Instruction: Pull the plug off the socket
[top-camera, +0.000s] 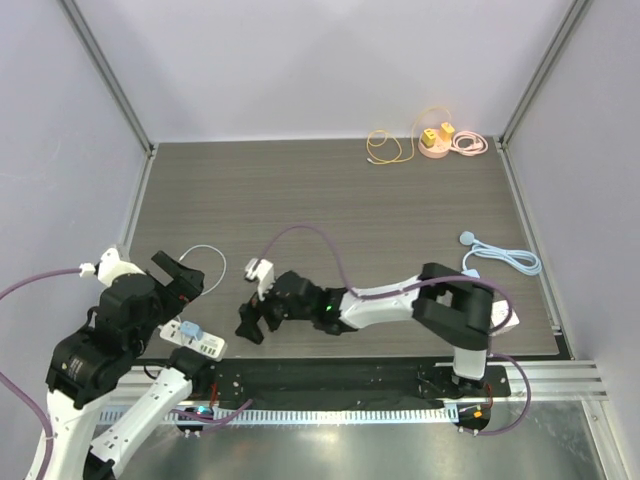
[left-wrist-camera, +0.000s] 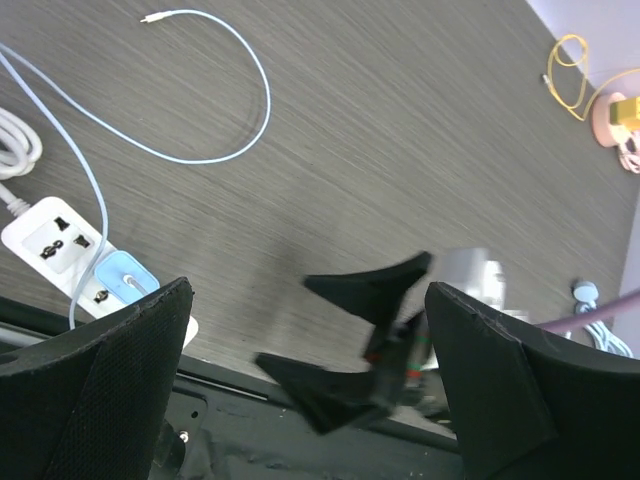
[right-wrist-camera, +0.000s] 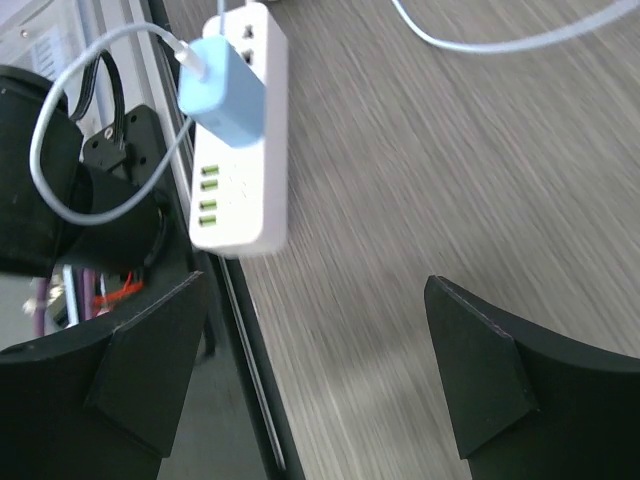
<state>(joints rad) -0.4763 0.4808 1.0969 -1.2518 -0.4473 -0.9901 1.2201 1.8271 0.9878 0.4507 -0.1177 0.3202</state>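
I can read no word, number or brand anywhere. The white power strip (right-wrist-camera: 245, 190) and the blue plug (right-wrist-camera: 222, 95) seated in it show no lettering that I can make out. A white label (right-wrist-camera: 30, 35) at the top left corner of my right wrist view bears faint grey lines, too blurred to read.
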